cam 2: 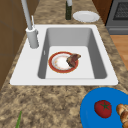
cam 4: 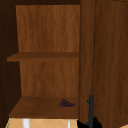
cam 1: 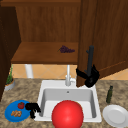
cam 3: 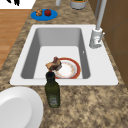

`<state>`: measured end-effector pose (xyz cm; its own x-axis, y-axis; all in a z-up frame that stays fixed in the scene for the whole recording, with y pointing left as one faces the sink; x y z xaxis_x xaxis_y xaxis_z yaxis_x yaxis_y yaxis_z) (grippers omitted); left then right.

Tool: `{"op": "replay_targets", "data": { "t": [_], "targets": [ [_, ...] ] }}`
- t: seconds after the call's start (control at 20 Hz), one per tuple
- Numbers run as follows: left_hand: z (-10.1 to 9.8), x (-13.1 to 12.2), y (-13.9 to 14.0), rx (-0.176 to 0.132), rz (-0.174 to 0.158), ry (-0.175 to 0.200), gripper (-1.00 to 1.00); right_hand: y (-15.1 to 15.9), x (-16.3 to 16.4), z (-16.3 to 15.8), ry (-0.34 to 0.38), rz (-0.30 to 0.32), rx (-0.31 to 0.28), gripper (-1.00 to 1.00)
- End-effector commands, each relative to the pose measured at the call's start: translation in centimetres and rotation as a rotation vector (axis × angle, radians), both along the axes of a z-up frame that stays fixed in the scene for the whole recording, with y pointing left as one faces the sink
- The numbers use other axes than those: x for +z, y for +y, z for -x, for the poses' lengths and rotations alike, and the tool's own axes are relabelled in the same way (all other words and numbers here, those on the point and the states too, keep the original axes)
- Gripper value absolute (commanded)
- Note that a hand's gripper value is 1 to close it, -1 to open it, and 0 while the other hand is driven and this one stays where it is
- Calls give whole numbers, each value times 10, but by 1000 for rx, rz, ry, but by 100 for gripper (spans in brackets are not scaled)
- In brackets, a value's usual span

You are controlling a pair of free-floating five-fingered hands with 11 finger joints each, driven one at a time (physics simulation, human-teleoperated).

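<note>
My right hand (cam 1: 90, 75) is shut on the dark vertical handle (cam 1: 90, 58) of the open wooden cabinet door (cam 1: 105, 37); its top (cam 4: 91, 123) shows at the foot of the handle (cam 4: 91, 107) in the upper view. A bunch of purple grapes (cam 1: 66, 49) lies on the cabinet's lower shelf (cam 4: 37, 107), left of the door. My left hand (cam 1: 32, 108) hovers with relaxed fingers off the counter's front, away from a blue plate (cam 1: 11, 117) and a tomato (cam 1: 21, 105). Its fingers (cam 3: 13, 2) show in the right side view.
The sink (cam 2: 100, 65) holds a red-rimmed plate (cam 2: 53, 67) with a brown piece of food (cam 2: 73, 59). A red round shape (cam 1: 67, 115) covers the sink's front. A green bottle (cam 1: 109, 94) and a white plate (cam 1: 115, 115) stand at the right, and a faucet (cam 1: 68, 77) behind.
</note>
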<state>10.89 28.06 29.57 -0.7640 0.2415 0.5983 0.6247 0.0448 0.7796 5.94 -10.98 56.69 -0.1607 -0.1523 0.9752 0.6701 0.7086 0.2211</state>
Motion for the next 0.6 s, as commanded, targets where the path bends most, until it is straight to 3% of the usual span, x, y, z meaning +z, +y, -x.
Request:
{"op": "replay_targets", "data": {
  "t": [0.0, 0.4, 0.55],
  "targets": [
    [0, 0, 0, 0, 0, 0, 0, -31, -4, 8, 7, -7, 0, 100],
    [0, 0, 0, 0, 0, 0, 0, -52, -2, 20, -24, -22, 63, 100],
    [0, 0, 0, 0, 0, 0, 0, -52, -2, 10, -41, -30, 77, 100]
  ]
}}
